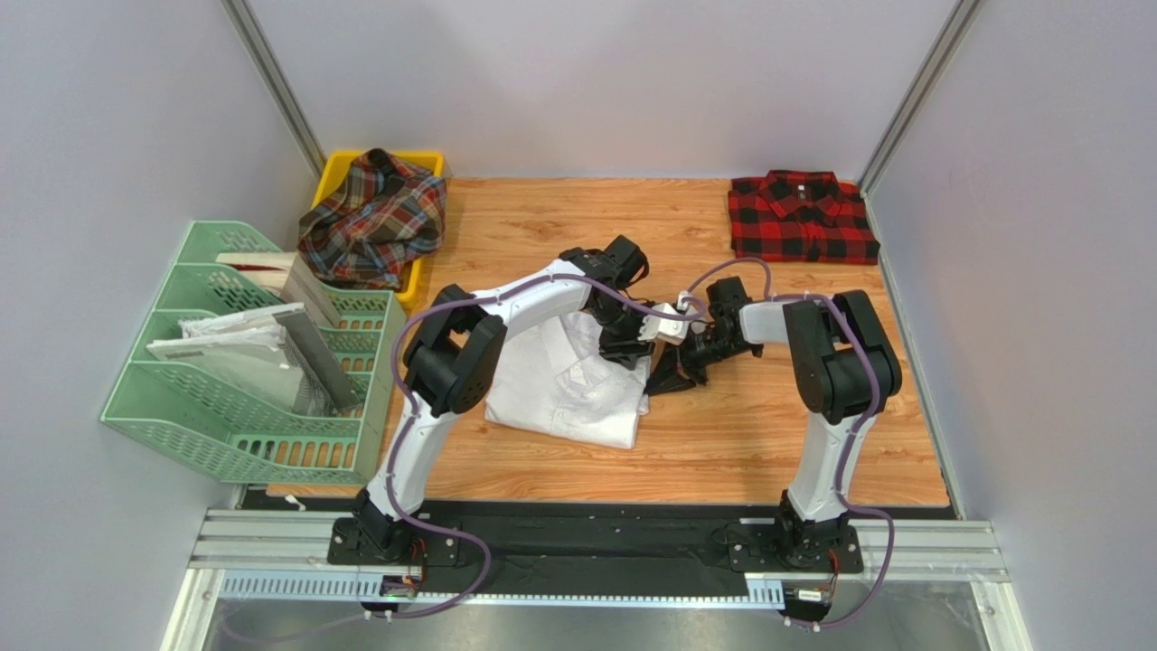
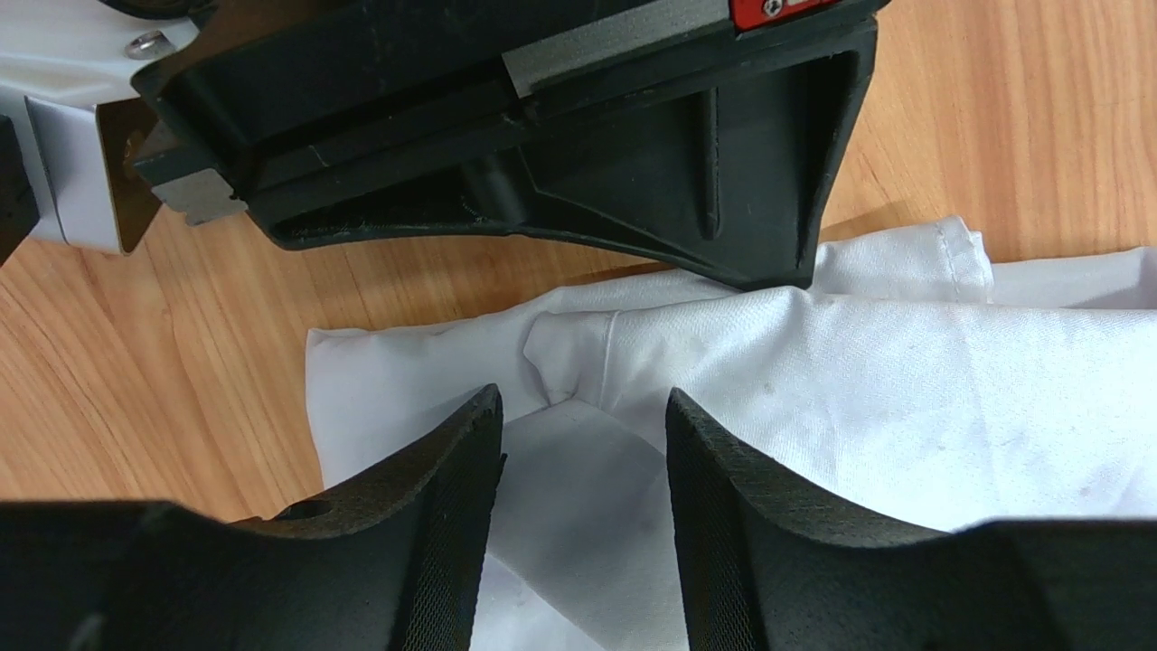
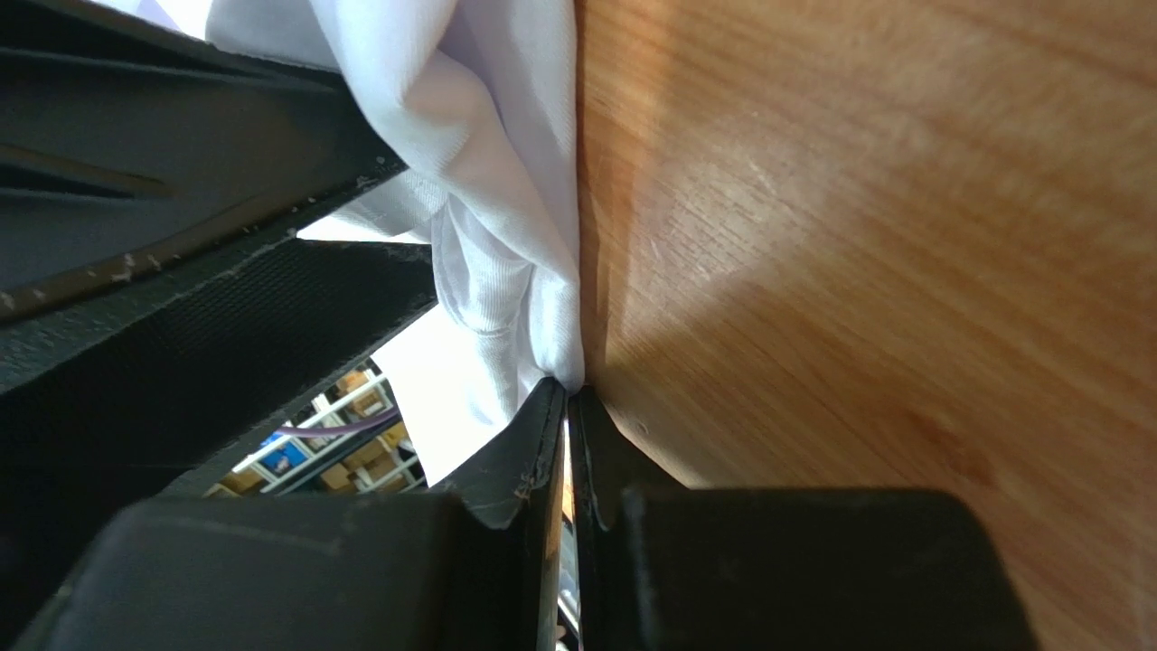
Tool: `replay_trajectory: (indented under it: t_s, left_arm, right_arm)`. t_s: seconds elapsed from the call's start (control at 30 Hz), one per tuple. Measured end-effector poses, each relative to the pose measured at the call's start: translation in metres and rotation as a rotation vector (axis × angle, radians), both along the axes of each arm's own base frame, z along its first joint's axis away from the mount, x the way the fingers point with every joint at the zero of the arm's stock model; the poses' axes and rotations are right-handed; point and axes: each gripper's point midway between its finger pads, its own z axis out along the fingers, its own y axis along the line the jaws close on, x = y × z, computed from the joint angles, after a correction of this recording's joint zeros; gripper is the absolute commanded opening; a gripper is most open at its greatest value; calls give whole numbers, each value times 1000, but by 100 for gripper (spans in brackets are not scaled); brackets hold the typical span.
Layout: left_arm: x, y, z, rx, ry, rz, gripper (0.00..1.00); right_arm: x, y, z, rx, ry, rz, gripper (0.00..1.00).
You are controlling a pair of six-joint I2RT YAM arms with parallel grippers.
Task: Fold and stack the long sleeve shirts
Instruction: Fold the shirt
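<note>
A plain white long sleeve shirt (image 1: 564, 387) lies partly folded on the wooden table (image 1: 761, 434) in the middle. My left gripper (image 2: 584, 407) hovers open over it, its fingers astride a fold of the white shirt (image 2: 842, 393). Just right of it, my right gripper (image 3: 571, 391) is shut low on the table, pinching the edge of the white shirt (image 3: 496, 163). In the top view the two grippers, left gripper (image 1: 632, 332) and right gripper (image 1: 675, 356), almost touch. A folded red-and-black checked shirt (image 1: 801, 217) lies at the back right. A crumpled tartan shirt (image 1: 374, 214) fills a yellow bin (image 1: 424, 170).
A green plastic file rack (image 1: 251, 366) with papers and folders stands on the left end of the table. Grey walls close in the back and sides. The black body of my right arm (image 2: 543, 122) crowds the top of the left wrist view.
</note>
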Motion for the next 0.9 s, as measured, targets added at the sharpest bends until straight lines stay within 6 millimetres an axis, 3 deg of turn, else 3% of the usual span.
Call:
replay_trajectory:
  t_s: [0.2,0.3,0.53,0.7,0.9]
  left_arm:
    - [-1,-3,0,11,-26,-24,54]
    - [-2,-5,-1,11,-30,-33,54]
    - [-6,-4,2,14,-20,-45,42]
    - [-5,-6,5,15,-17,-49,38]
    - [-2,-9,2,24,-8,-52,48]
  right_arm:
    - [0,3,0,18,23,-13,10]
    - [0,3,0,22,31,-18,18]
    - [-3,4,2,36,49,-26,30]
    - [-9,3,4,38,62,-29,29]
    - [-13,6,3,44,61,-20,17]
